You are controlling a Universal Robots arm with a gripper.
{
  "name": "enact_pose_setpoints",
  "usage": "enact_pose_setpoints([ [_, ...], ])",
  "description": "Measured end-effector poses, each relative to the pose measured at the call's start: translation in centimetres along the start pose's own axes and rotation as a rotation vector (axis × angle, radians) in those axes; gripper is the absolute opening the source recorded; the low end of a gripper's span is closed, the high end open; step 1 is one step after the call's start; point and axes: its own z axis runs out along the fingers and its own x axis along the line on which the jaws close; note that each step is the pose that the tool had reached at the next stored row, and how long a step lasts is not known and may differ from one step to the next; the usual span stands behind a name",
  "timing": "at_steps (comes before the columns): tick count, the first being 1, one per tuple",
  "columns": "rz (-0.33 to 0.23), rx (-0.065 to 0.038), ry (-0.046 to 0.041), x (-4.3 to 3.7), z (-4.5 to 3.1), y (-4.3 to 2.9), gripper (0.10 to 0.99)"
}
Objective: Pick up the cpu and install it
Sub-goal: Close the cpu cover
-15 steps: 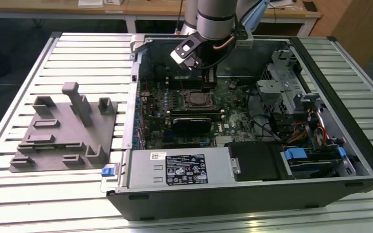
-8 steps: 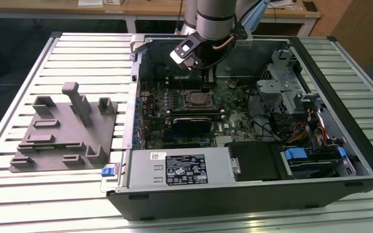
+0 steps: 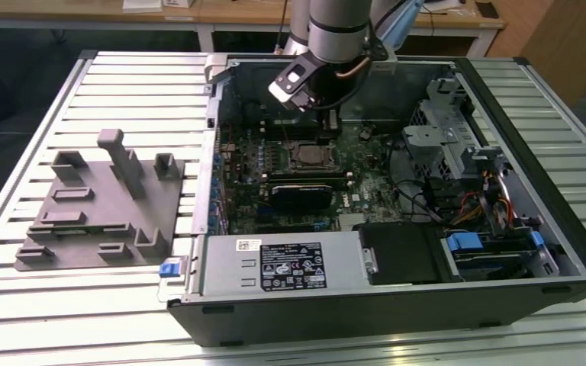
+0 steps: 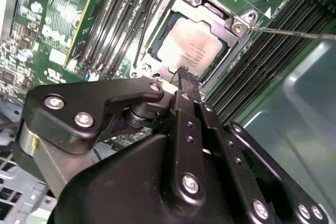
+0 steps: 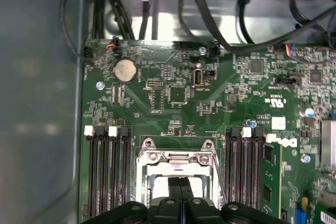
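— Exterior view: report the arm position.
— The gripper (image 3: 330, 120) hangs inside the open computer case (image 3: 395, 309), above the motherboard (image 3: 242, 164). Below it, the cpu (image 3: 307, 155) shows as a small pale square in the socket frame (image 3: 307, 142). A grey tray (image 3: 74, 258) with upright blocks rests on the slatted table (image 3: 110, 84), at the exterior view's left of the case.
— Second wrist view: report finger state and cpu location.
— The fingers (image 4: 182, 95) are pressed together with nothing between them. Their tips stand over one edge of the cpu (image 4: 191, 45), which lies flat inside the socket frame (image 4: 210, 3), silver-grey top up. Contact between tips and cpu: cannot tell. The wire lever (image 4: 294, 33) runs out across the memory slots (image 4: 262, 66).
— First wrist view: confirm.
— The gripper (image 5: 181, 182) is centred over the socket frame (image 5: 176, 156), fingers together. The pale cpu top (image 5: 156, 187) shows on both sides of them. Memory slots (image 5: 105, 177) flank the socket, and a coin cell (image 5: 125, 70) sits on the board farther off.
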Motion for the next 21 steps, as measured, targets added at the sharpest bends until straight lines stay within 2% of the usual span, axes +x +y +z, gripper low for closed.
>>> enact_pose_setpoints([
  [21,-0.333,-0.003,0.0081,0.0,0.11,0.0,0.106],
])
